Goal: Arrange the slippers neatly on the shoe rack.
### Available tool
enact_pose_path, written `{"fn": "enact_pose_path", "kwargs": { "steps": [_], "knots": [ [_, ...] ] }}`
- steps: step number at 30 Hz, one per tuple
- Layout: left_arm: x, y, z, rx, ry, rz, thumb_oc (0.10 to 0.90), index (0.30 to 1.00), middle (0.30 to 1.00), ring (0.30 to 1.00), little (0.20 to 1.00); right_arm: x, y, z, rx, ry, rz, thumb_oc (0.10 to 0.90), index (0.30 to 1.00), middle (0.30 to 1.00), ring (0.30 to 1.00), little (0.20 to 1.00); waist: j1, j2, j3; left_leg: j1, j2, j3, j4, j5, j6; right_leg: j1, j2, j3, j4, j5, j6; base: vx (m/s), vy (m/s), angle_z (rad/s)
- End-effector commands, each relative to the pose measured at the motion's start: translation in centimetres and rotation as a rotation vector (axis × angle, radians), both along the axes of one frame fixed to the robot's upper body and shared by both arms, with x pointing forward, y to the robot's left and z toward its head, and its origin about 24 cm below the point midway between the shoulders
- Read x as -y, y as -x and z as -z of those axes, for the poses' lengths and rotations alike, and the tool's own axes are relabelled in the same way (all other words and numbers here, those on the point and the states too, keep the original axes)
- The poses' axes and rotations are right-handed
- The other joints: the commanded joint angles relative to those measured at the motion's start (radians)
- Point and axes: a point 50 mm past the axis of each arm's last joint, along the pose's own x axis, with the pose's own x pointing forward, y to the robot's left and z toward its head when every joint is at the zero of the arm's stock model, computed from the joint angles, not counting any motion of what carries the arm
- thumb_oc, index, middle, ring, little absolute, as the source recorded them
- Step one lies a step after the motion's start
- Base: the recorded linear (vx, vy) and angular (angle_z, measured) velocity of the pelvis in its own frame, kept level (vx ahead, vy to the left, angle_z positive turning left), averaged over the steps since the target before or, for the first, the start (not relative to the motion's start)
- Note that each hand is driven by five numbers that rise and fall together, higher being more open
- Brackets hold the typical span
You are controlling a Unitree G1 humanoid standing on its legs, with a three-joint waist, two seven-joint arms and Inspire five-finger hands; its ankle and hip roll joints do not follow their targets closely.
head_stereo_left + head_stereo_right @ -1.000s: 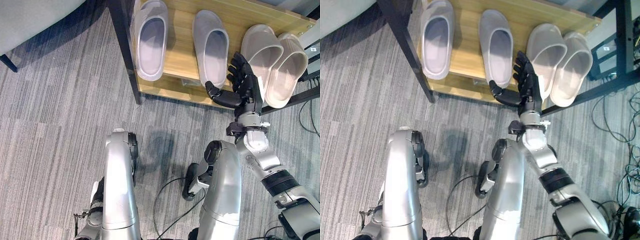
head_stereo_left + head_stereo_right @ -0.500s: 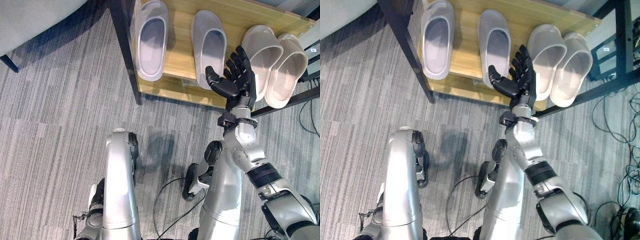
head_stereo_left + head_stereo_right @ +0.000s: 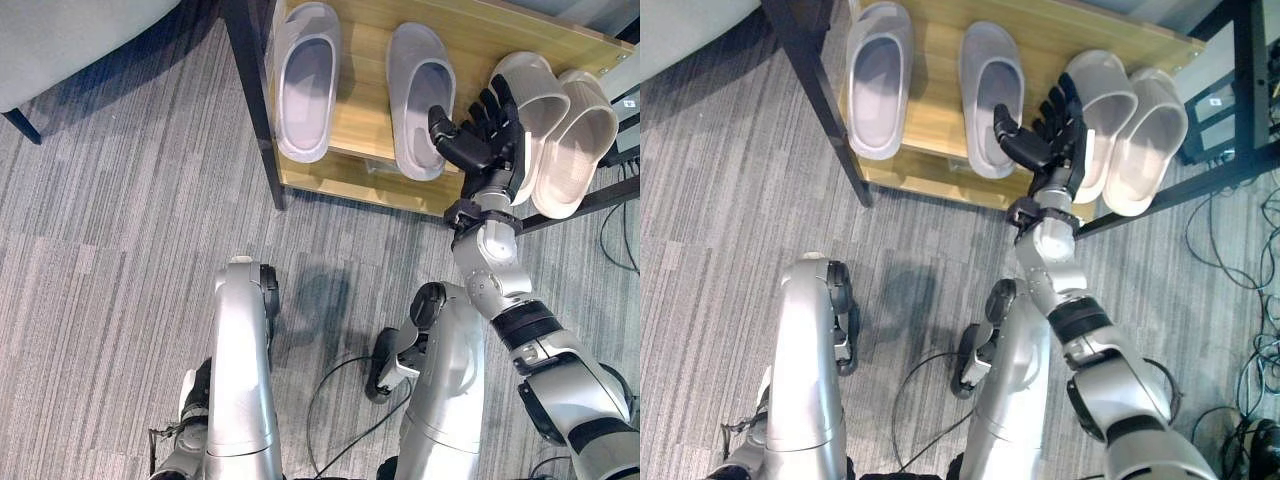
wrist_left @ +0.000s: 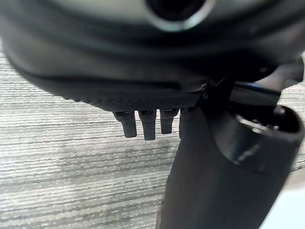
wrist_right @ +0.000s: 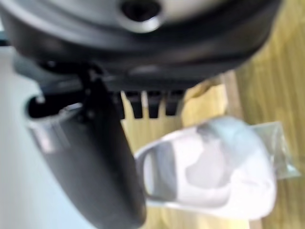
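Observation:
A wooden shoe rack [image 3: 365, 110] carries two grey slippers, one to the left [image 3: 305, 85] and one in the middle [image 3: 420, 100]. Two beige slippers [image 3: 535, 100] [image 3: 585, 135] lie close together at its right end. My right hand [image 3: 488, 148] is open above the shelf, between the middle grey slipper and the nearer beige one, thumb towards the grey slipper's heel. In the right wrist view a pale slipper [image 5: 214, 171] lies on the wood past the straight fingers [image 5: 148, 106]. My left hand [image 4: 143, 125] hangs open over the carpet, holding nothing.
The rack's black leg [image 3: 255, 100] stands at its left front corner. A grey piece of furniture [image 3: 60, 40] is at the far left. A dark box [image 3: 1212, 100] and loose cables [image 3: 1240, 250] lie to the right of the rack. Striped grey carpet [image 3: 120, 230] covers the floor.
My right hand has moved from the shelf's front edge further in over the rack, towards the gap between the grey and beige slippers. The slippers and the left arm have stayed put.

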Motion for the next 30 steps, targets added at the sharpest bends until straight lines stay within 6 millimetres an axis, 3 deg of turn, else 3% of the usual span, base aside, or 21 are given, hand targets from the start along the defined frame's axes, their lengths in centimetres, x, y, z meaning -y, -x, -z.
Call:
{"fn": "enact_pose_path", "kwargs": {
  "steps": [1,18,30],
  "knots": [
    [1.3,1.7,1.1,-0.054,-0.026,0.077,0.800,0.900,0.900,0.900,0.900,-2.0,1.3,-7.8,0.313,0.029,-0.114,0.800,0.900,0.900,0.900,0.900,0.047,0.018,-0.018,0.108,-0.034,-0.035,0.000,-0.215,0.075,0.008,0.017,0.101,-0.039,0.017,-0.121,0.00,0.000,0.00],
    [1.4,2.1,1.5,-0.084,-0.036,0.087,0.800,0.900,0.900,0.900,0.900,-5.0,1.4,-6.0,0.261,0.063,-0.231,0.800,0.900,0.900,0.900,0.900,0.047,0.015,-0.018,0.108,-0.036,-0.034,-0.003,-0.212,0.074,0.008,0.019,0.103,-0.043,0.021,-0.123,0.00,0.000,0.00],
    [1.7,1.8,1.4,-0.081,-0.047,0.098,0.800,0.900,0.900,0.900,0.900,-7.5,1.3,-6.7,0.277,0.022,-0.296,0.800,0.900,0.900,0.900,0.900,0.055,0.026,-0.018,0.108,-0.037,-0.032,-0.012,-0.202,0.068,0.008,0.022,0.100,-0.048,0.029,-0.122,0.00,-0.002,-0.01]
  ]
}}
